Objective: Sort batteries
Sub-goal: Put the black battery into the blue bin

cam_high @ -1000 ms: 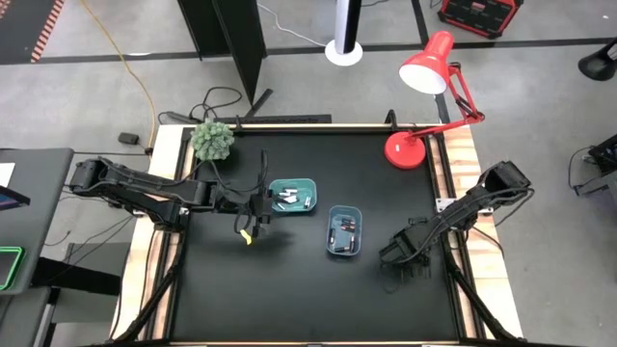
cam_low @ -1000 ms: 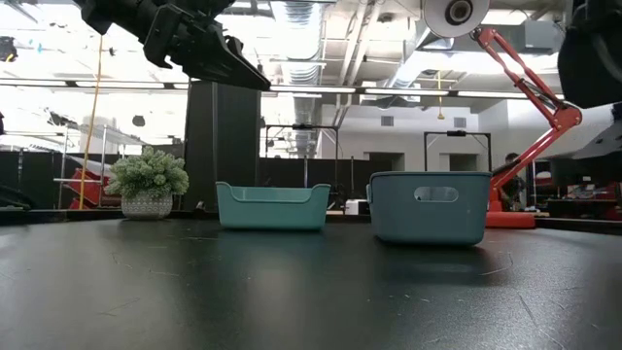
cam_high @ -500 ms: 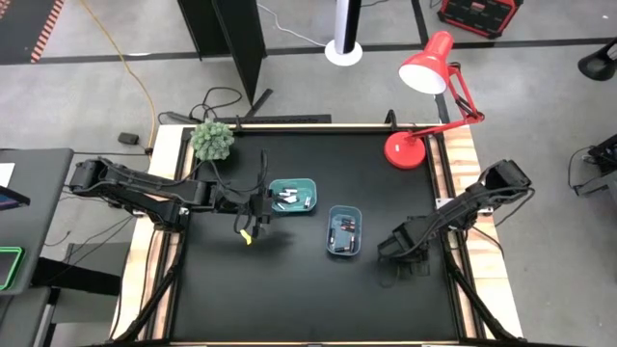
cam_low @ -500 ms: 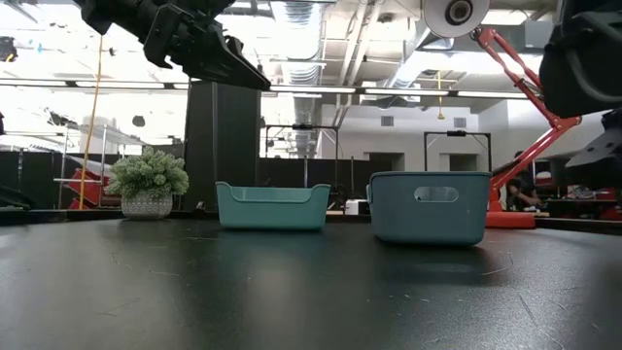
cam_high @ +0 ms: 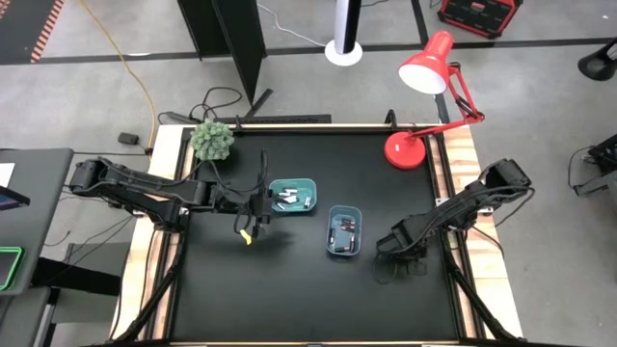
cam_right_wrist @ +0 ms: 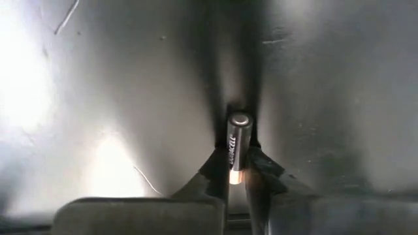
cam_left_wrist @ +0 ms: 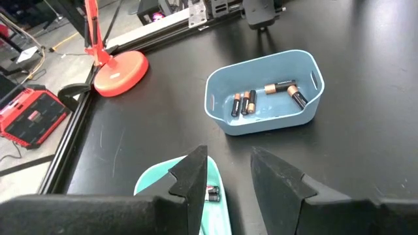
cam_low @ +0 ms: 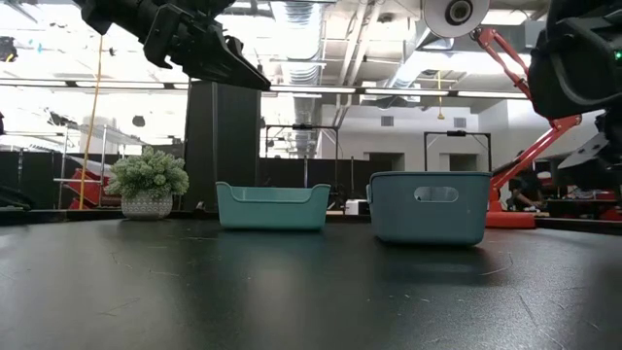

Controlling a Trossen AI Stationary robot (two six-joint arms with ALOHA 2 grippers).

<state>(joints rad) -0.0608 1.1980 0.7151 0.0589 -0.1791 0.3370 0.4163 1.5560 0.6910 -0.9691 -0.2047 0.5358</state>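
Since the earlier frame, right gripper [cam_right_wrist: 236, 177] had closed on one battery [cam_right_wrist: 236, 145] beside the blue tray [cam_high: 332, 248]. Left gripper [cam_left_wrist: 228, 175] hovered half-open, empty, at the teal tray [cam_high: 310, 183]. Both trays already held batteries; this one remained.

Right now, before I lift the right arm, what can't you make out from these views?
- High view: the battery between the right gripper fingers is hidden under the arm; only the right wrist view shows it.
- Low view: both tray walls hide their contents.
- Left wrist view: the left gripper fingers cover most of the teal tray; its count is unclear.
- High view: batteries in the blue tray are too small to count.
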